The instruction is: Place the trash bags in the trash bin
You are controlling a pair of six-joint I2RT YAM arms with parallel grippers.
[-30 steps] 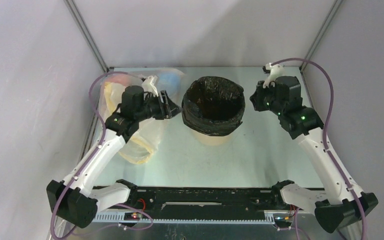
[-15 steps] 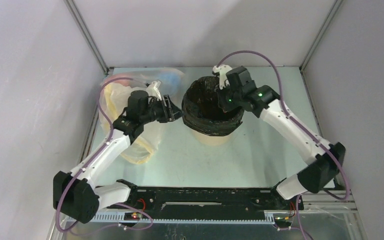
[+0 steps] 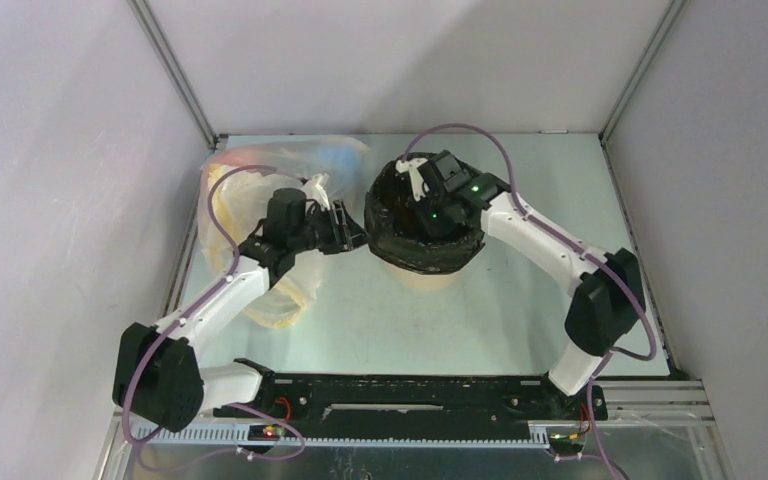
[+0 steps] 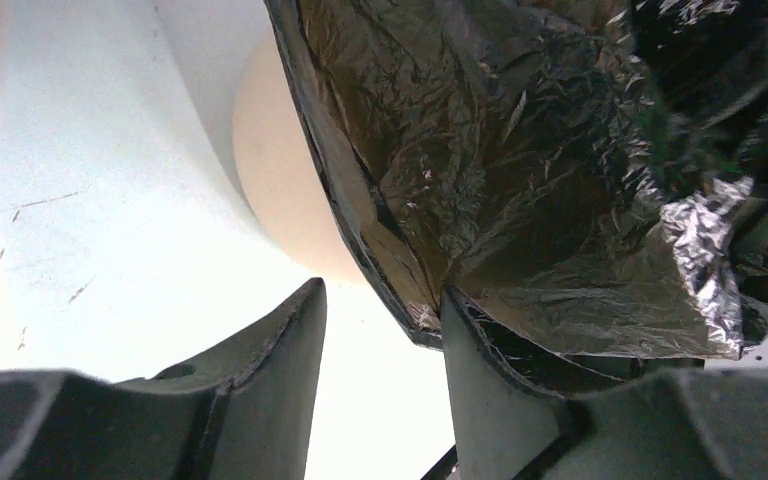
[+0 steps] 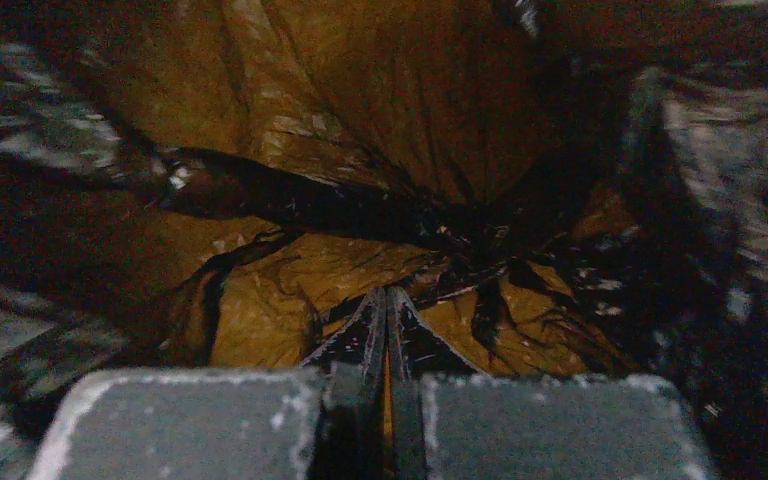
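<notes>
Nothing readable here as far as I can tell. No text, labels, brand marks or numbers come through in the overhead view or in either wrist view.

Glossy black crinkled trash bag (image 3: 422, 246), tan-beige trash bin (image 3: 422, 277), clear bag (image 3: 226, 196) tinted yellow and blue.
</notes>
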